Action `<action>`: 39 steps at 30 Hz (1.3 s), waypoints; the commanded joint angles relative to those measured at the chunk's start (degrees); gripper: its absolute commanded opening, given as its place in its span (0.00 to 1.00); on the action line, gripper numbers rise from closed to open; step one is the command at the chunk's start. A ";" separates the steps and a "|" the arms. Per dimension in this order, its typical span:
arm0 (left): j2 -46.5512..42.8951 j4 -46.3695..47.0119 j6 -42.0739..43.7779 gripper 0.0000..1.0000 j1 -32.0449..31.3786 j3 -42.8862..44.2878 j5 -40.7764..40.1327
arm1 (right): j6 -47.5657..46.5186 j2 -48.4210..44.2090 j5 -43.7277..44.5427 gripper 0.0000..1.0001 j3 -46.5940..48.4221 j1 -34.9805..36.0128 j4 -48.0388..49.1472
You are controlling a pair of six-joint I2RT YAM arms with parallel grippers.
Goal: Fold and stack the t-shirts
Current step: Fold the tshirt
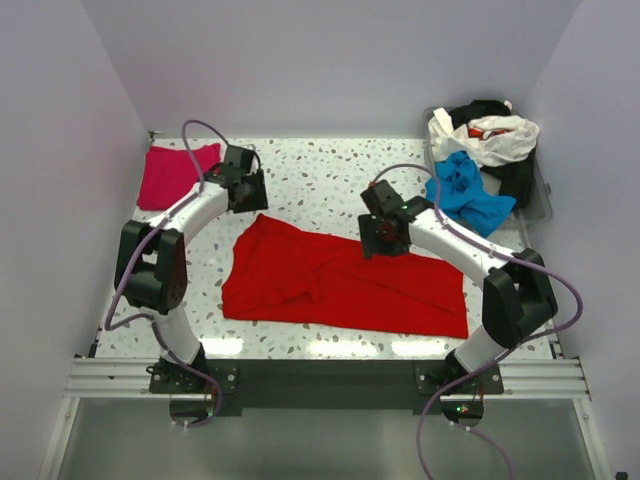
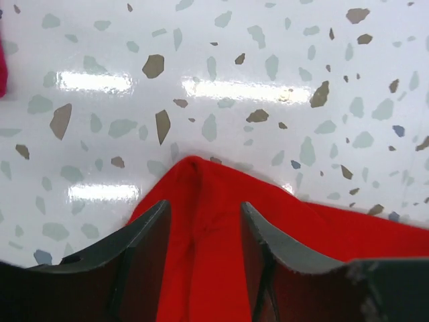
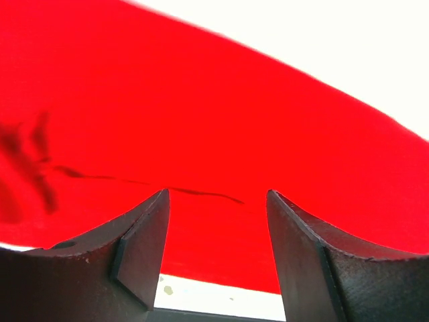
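The left arm [image 1: 205, 207] and the right arm [image 1: 452, 240] are each built of curved white link shells joined by bulky black joint housings [image 1: 155, 265]. A thin lilac cable [image 1: 200, 123] is looped along each arm. Black bases [image 1: 180, 378] are bolted onto a silver slotted rail [image 1: 100, 378]. The left claw [image 2: 204, 204] and the right claw [image 3: 218, 194] are each formed of two matt dark-grey fingers [image 3: 137, 248], tapered towards the tips.

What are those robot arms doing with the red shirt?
Two robot arms are working on a big red t-shirt spread on the speckled table. The left hand is open over its far left corner, the right hand open over its far edge. A pink shirt lies at the far left; more shirts sit heaped at the far right.
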 commanded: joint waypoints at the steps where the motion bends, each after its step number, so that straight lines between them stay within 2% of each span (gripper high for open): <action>1: 4.92 3.10 3.13 0.48 0.37 5.43 -1.24 | 3.04 -6.45 0.16 0.63 -5.54 -6.78 0.98; 10: 10.56 3.28 3.75 0.39 0.37 7.99 -2.20 | 2.60 -11.12 -1.87 0.62 -13.10 -17.53 3.09; 29: 14.43 3.89 4.01 0.37 0.37 7.11 -1.33 | -0.65 -14.64 -0.81 0.61 -17.94 -35.98 4.41; 34: 14.87 3.98 3.92 0.26 0.37 7.11 -1.06 | -1.26 -14.02 -1.17 0.61 -19.08 -40.74 5.81; 39: 14.08 3.89 4.27 0.24 0.37 6.85 -1.59 | -1.70 -13.06 -0.64 0.61 -20.05 -44.42 8.01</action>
